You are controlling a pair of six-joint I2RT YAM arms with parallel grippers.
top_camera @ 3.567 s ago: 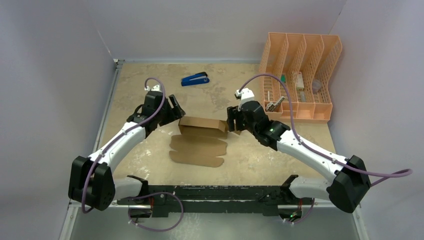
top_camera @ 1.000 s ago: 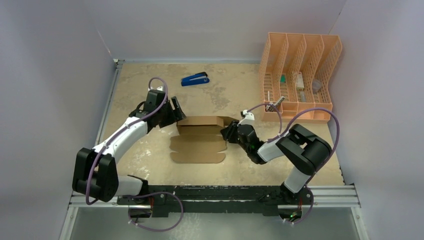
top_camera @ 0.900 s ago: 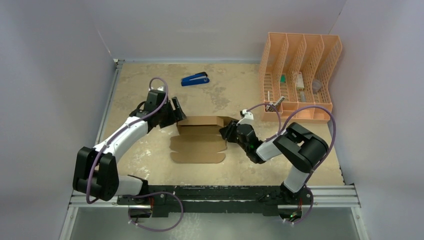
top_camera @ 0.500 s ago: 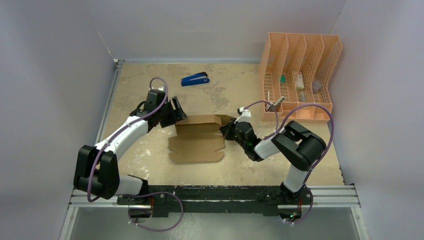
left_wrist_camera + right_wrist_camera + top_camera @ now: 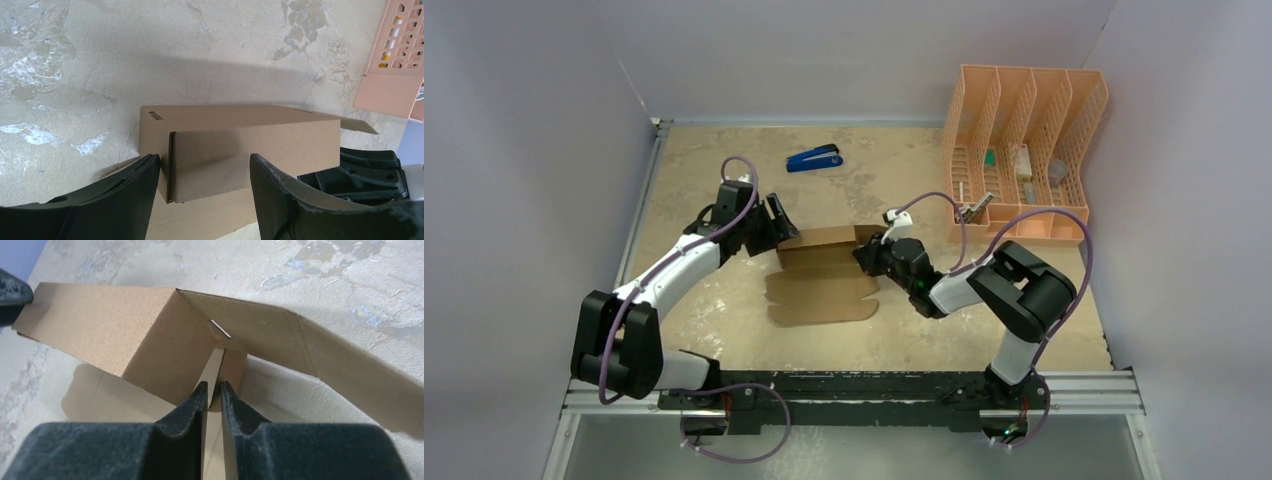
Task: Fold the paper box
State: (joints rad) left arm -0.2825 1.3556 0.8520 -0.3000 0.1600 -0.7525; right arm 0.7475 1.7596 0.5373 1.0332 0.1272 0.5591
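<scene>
Right gripper [image 5: 212, 390] pinched shut on a thin flap of the paper box [image 5: 115, 335] (half-folded, one wall raised). Left gripper [image 5: 205, 162] spread wide, straddling the opposite end. Box sits mid-table [image 5: 724, 170], between both arms.

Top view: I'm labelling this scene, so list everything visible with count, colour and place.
paper box: one, brown, table centre, partly folded.
stapler: one, blue, far side, left of centre.
file organizer: one, peach-orange mesh, far right corner, small items inside.
table: one, mottled beige.
left arm, right arm: white and black, bases at near edge.
left hand: one, black, open, at the box's left end.
right hand: one, black, shut on a flap at the box's right end.
</scene>
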